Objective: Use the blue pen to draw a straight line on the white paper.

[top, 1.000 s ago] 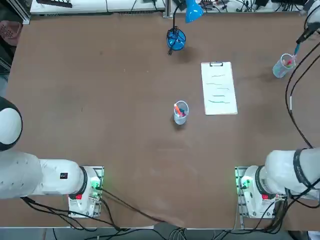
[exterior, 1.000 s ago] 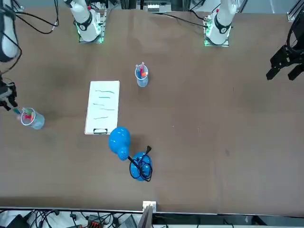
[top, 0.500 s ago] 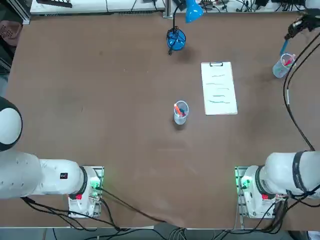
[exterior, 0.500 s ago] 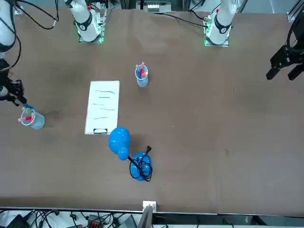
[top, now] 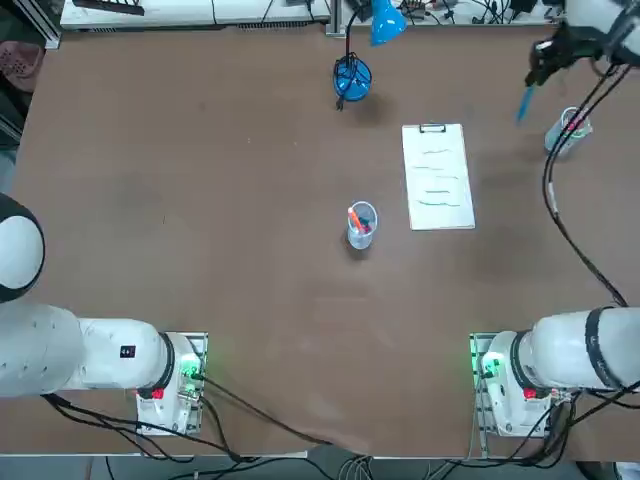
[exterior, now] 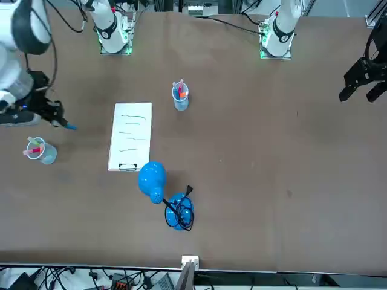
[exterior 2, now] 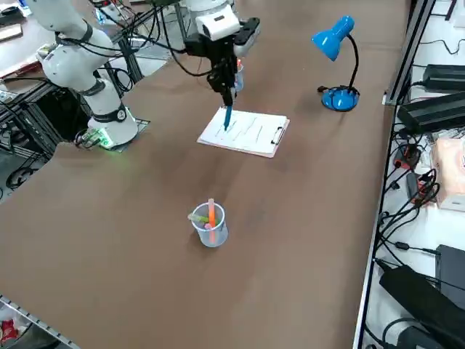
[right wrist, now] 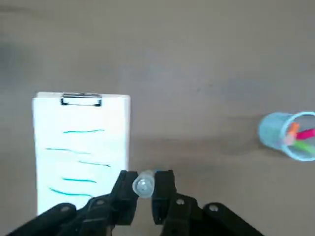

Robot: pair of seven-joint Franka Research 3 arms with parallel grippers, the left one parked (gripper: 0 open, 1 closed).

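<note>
Top view: hand grips the blue pen between white paper and a cup.

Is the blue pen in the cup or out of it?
Out: the blue pen hangs from the shut right end effector above the table, beside the clear cup.

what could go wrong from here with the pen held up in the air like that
1. The right gripper is shut on the blue pen near its top end, so the long free end may slip or tilt when pressed down.
2. The white paper is clipped to a board that might slide under the tip.
3. It already has teal lines; a new stroke could cross them.
</note>
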